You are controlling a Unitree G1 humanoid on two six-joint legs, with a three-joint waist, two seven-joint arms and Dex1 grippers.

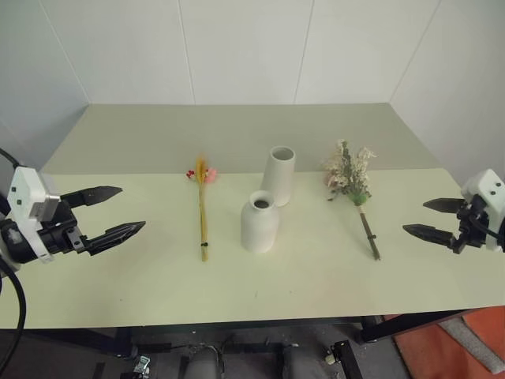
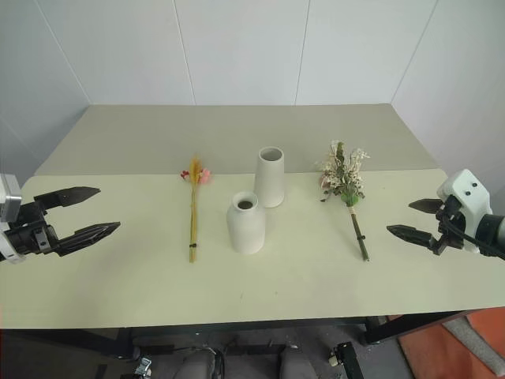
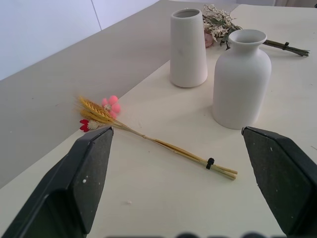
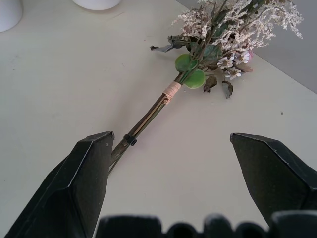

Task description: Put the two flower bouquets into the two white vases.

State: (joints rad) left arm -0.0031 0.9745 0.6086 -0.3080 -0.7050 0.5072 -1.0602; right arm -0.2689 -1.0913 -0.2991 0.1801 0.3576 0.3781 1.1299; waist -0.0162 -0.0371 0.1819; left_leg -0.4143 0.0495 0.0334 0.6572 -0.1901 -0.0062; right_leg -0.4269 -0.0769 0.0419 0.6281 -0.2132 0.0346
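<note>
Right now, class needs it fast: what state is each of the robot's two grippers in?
Left gripper: open, holding nothing.
Right gripper: open, holding nothing.

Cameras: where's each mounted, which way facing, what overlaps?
Head stereo pair: looks forward and down at the table; left claw and right claw show, both open.
Left wrist: along its fingers at the slim bundle and both vases.
Right wrist: along its fingers at the bushy bunch.
Both wrist views catch the bushy bunch.
</note>
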